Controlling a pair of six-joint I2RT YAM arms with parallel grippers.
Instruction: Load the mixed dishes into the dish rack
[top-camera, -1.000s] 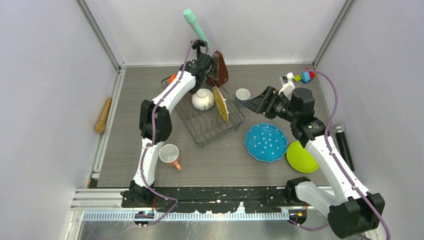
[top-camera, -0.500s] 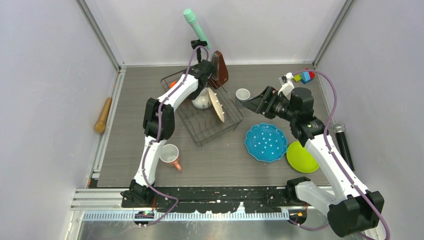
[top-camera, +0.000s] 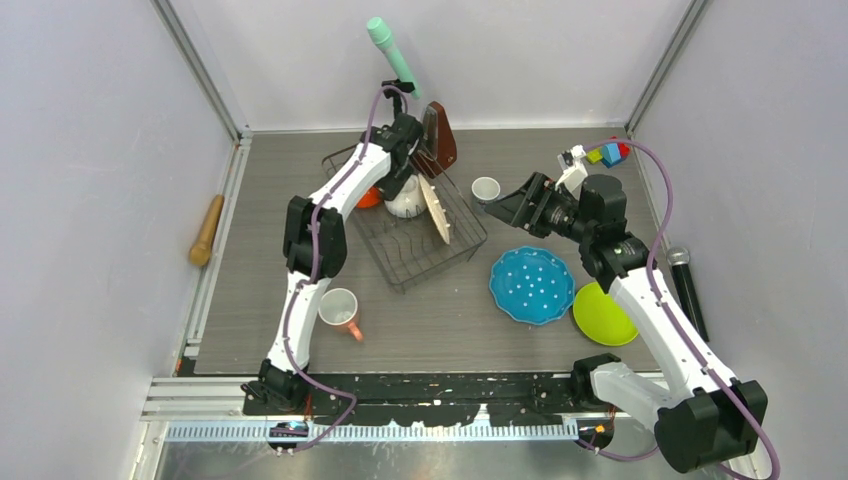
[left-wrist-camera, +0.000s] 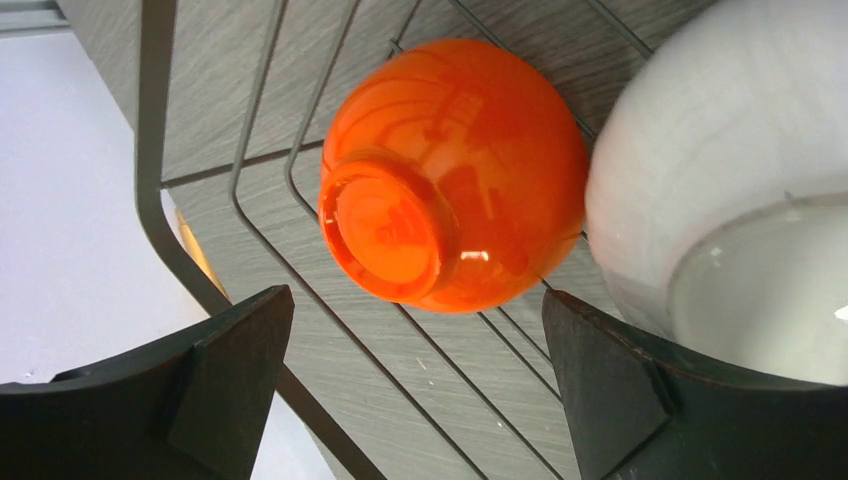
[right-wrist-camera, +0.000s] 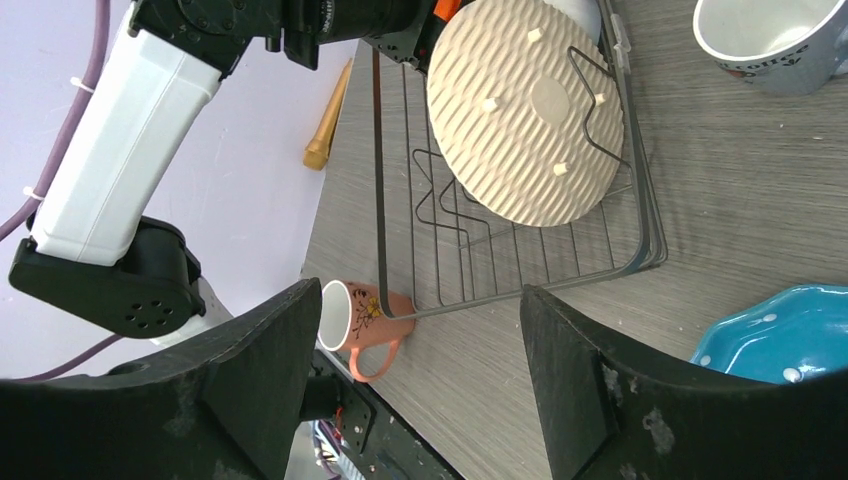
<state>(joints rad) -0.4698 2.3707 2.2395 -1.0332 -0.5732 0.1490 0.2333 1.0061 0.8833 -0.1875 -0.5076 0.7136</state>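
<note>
The dish rack (top-camera: 405, 252) sits on the desk (top-camera: 440, 330) and already holds three dishes: an orange bowl (left-wrist-camera: 455, 175) lying upside down on the wires in its far left corner, a white bowl (left-wrist-camera: 720, 200) touching the orange one on its right, and a yellow plate (right-wrist-camera: 525, 115) standing tilted against the prongs at the rack's right side, its ribbed underside turned toward the right arm. The left hand (left-wrist-camera: 415, 350) hangs over the rack's far left corner, just above the orange bowl, with its fingers wide apart and nothing between them. The right hand (right-wrist-camera: 420, 340) hovers to the right of the rack, pointing at it, fingers also spread and empty. A grey mug (top-camera: 485, 188) stands upright just off the rack's right corner, close to the right hand. A pink mug (top-camera: 340, 312) stands upright near the rack's front left corner. A blue dotted plate (top-camera: 532, 284) lies flat to the front right of the rack, and a green plate (top-camera: 602, 313) rests further out on that same side, beside the blue one. A brown metronome (top-camera: 440, 140) stands just behind the rack
</note>
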